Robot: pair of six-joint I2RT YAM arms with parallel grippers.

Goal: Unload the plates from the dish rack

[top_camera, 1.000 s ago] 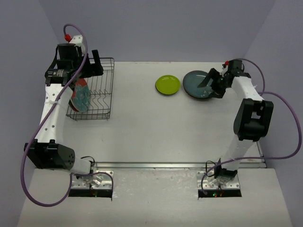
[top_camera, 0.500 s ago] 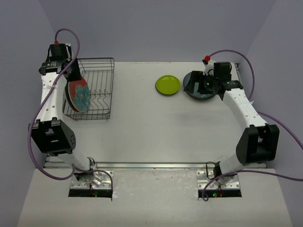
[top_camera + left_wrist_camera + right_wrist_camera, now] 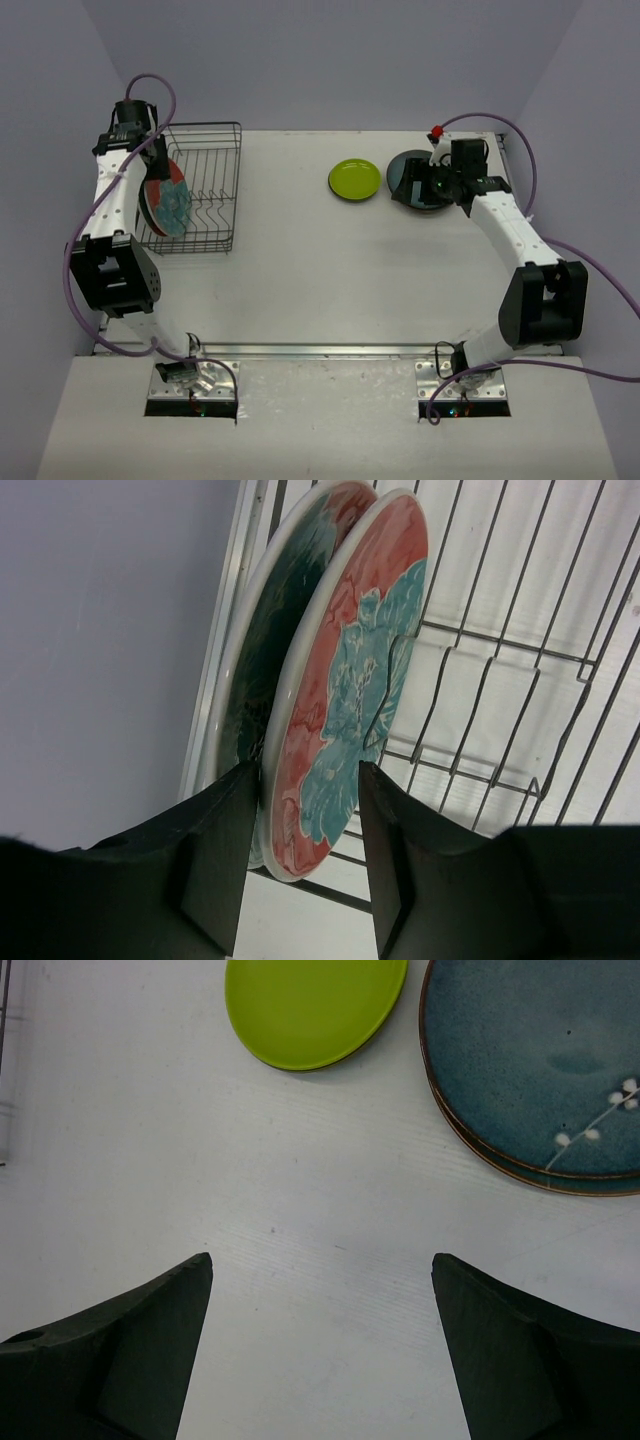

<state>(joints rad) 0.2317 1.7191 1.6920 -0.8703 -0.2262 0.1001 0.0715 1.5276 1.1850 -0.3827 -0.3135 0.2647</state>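
Right, the left gripper (image 3: 308,780) is down in the black wire dish rack (image 3: 237,180) at the ten o'clock corner of the white table (image 3: 330,280). Its two dark fingers straddle the upper rim of the large round red ceramic plate with the teal flower (image 3: 350,680), which stands on edge between the dividers. Whether the pads are truly pinching it, I cannot tell. Close behind it stands a second, similar flowered plate (image 3: 262,650), so the job looks like taking the front one alone: outer finger kept in the narrow gap, a firm squeeze, then a straight lift along the wires until the rim clears before any swing across. Tilt too soon and it could drag its neighbour or snag a divider. Over at one o'clock the right gripper (image 3: 320,1260) hovers empty with its jaws spread wide, above the small round lime-green plate (image 3: 354,179) and the stacked bluish-teal glazed plates (image 3: 540,1060), both lying flat on the table.
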